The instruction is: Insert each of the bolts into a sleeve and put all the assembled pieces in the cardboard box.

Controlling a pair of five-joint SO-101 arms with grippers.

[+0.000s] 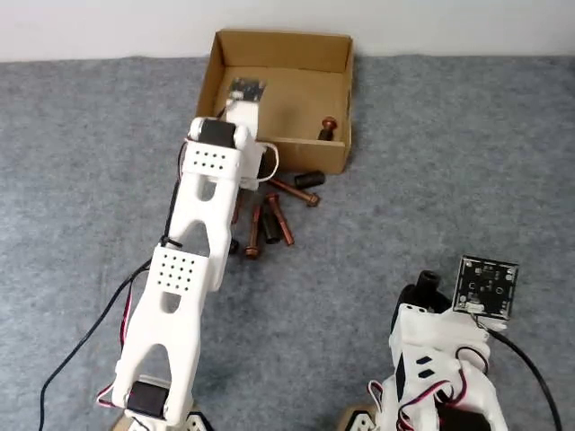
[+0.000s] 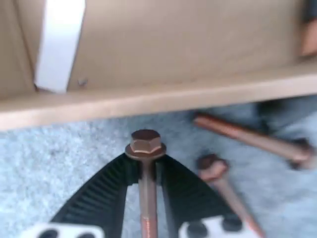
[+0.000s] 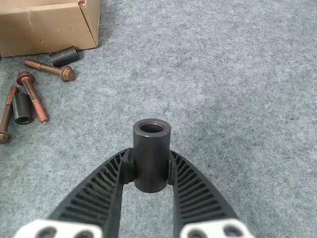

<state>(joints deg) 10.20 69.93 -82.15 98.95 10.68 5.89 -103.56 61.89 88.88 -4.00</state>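
Note:
My left gripper [image 2: 145,167] is shut on a copper bolt [image 2: 145,145], hex head outward, just outside the front wall of the cardboard box [image 2: 148,101]. In the high view that arm [image 1: 216,162] stretches to the box [image 1: 278,90]. My right gripper [image 3: 151,167] is shut on a black sleeve [image 3: 151,151], bore end up, held well above the carpet at the near right [image 1: 429,281]. Inside the box stands one bolt in a sleeve [image 1: 329,129]. Loose bolts [image 1: 295,190] [image 1: 279,219] and sleeves [image 1: 310,179] lie in front of the box.
Grey carpet covers the table. The loose parts cluster near the box's front: a sleeve [image 3: 64,56], three bolts and a second sleeve [image 3: 22,108]. A white label [image 2: 59,44] lies on the box's floor.

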